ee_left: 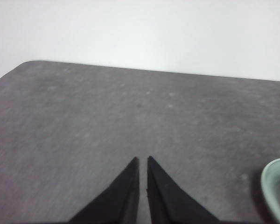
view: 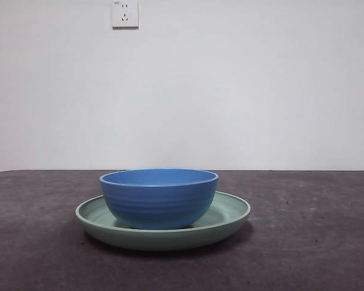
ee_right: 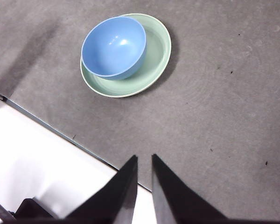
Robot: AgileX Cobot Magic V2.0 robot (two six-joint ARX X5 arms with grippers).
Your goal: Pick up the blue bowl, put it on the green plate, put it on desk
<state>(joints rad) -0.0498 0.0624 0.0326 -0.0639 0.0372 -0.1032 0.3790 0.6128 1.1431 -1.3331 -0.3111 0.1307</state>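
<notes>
The blue bowl [view: 159,197] stands upright on the green plate [view: 230,212], which rests on the dark desk [view: 315,242]. In the right wrist view the bowl [ee_right: 114,46] sits toward one side of the plate [ee_right: 154,56], empty. My right gripper [ee_right: 144,159] is shut and empty, high above the desk's edge, well away from the bowl. My left gripper [ee_left: 143,161] is shut and empty above bare desk; only the plate's rim [ee_left: 270,184] shows at the edge of its view. Neither gripper shows in the front view.
A white wall with a power socket [view: 125,13] stands behind the desk. The desk's edge [ee_right: 60,133] and a white surface below it show in the right wrist view.
</notes>
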